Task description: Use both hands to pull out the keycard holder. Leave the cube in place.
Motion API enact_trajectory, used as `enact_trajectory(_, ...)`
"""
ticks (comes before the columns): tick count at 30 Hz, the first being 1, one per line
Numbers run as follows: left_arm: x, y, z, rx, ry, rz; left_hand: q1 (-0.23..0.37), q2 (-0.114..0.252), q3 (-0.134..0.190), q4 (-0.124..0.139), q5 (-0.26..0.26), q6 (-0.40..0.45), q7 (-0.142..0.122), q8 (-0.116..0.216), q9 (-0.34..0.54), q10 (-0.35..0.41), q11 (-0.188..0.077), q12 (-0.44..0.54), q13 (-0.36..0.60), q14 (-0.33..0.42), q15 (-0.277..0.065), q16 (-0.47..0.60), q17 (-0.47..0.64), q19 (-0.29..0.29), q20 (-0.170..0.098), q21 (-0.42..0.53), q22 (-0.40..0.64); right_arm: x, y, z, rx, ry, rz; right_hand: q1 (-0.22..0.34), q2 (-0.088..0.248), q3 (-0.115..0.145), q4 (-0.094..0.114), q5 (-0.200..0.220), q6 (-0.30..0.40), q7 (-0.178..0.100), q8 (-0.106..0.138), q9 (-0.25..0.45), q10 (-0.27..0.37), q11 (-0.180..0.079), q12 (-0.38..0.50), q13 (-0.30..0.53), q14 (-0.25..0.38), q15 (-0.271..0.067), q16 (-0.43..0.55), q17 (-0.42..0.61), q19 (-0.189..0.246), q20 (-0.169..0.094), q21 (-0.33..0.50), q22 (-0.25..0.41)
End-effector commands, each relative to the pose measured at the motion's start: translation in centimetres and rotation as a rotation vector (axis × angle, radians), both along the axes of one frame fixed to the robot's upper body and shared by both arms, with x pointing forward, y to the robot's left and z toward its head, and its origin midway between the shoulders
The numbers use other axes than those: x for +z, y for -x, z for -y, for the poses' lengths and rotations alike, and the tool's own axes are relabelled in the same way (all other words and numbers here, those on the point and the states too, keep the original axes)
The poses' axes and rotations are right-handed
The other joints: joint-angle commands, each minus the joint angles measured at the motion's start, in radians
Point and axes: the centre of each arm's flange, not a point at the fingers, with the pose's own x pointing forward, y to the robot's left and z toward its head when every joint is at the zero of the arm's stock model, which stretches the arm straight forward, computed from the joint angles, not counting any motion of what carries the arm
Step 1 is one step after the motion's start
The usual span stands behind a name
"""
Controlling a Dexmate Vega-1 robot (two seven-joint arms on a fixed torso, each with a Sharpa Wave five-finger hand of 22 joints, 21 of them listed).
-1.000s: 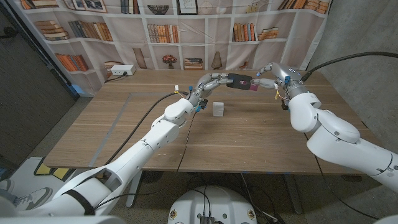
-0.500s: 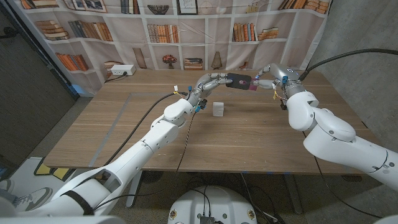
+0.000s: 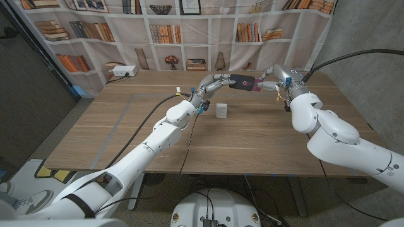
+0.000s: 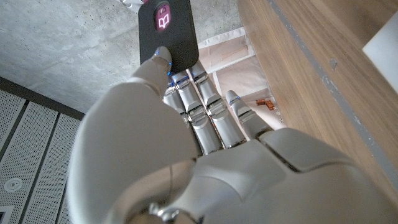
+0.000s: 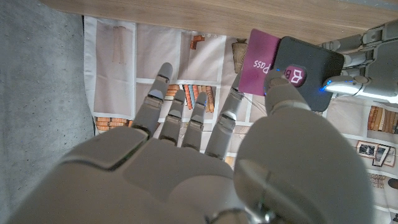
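Above the far middle of the table, my left hand (image 3: 214,84) holds the black keycard holder (image 3: 240,81) by one end, thumb on its face (image 4: 168,28). A magenta card (image 3: 258,87) sticks out of the holder's other end, printed "Pass" (image 5: 256,59) beside the black holder (image 5: 311,71). My right hand (image 3: 273,77) is closing around that card with its thumb on top while the other fingers (image 5: 186,106) are spread. The small white cube (image 3: 221,110) stands on the table just below and in front of my left hand, and neither hand touches it.
The wooden table (image 3: 252,145) stretches wide in front of the cube. A white box (image 3: 124,72) sits at the far left corner. A bookshelf-print backdrop (image 3: 189,31) hangs behind the table. Cables trail along both arms.
My right hand has closed slightly. The holder, the card and the cube sit about where they were.
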Motion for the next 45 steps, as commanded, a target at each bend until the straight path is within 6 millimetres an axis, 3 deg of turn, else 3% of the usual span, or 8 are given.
enact_trajectory(1,-0.3,0.1,0.0,-0.001,0.000,-0.012,0.016,0.015,0.002,0.005,0.006,0.037,0.041,0.006,0.004,0.011,-0.010,0.004,0.194,-0.004,-0.049,0.002,0.004,0.004,0.008,0.002,0.002,-0.3,-0.2,0.1,0.041,-0.036,0.033,0.055,0.026,0.002,-0.004,0.007,0.079,-0.008,0.036,0.007,0.074,-0.025,0.017,0.000,0.059,-0.026,0.012,0.004,0.028,0.002,0.012,0.001)
enact_trajectory(10,-0.4,0.1,0.1,-0.004,-0.005,-0.014,0.016,0.016,0.002,0.005,0.006,0.036,0.040,0.006,0.005,0.012,-0.007,0.004,0.194,-0.005,-0.048,0.001,0.003,0.004,0.009,0.002,0.002,-0.3,-0.1,0.4,0.043,-0.046,0.024,0.069,0.049,0.000,0.002,0.001,0.085,-0.006,0.036,0.003,0.101,-0.026,0.020,-0.001,0.087,-0.035,0.017,0.007,0.038,-0.002,0.015,0.001)
enact_trajectory(16,-0.4,0.1,-0.1,0.002,-0.010,-0.017,0.016,0.016,0.002,0.005,0.006,0.036,0.039,0.006,0.005,0.015,-0.010,0.004,0.193,-0.005,-0.048,0.001,0.003,0.004,0.009,0.002,0.002,-0.3,-0.2,0.9,0.040,-0.039,-0.013,0.076,0.061,-0.001,0.004,-0.001,0.086,-0.002,0.035,0.000,0.105,-0.031,0.017,-0.001,0.091,-0.039,0.016,0.009,0.021,-0.009,0.007,0.002)
enact_trajectory(45,-0.8,-0.1,-3.4,0.063,0.040,-0.044,0.016,0.016,0.002,0.005,0.006,0.038,0.041,0.007,0.005,0.014,-0.010,0.004,0.195,-0.004,-0.047,0.000,0.003,0.003,0.009,0.002,0.002,-0.3,-0.4,1.6,0.059,-0.060,-0.048,0.087,0.080,-0.015,0.010,-0.007,0.071,0.011,0.031,0.003,0.104,-0.029,0.004,-0.001,0.087,-0.043,0.005,0.010,0.003,-0.023,0.002,0.003)
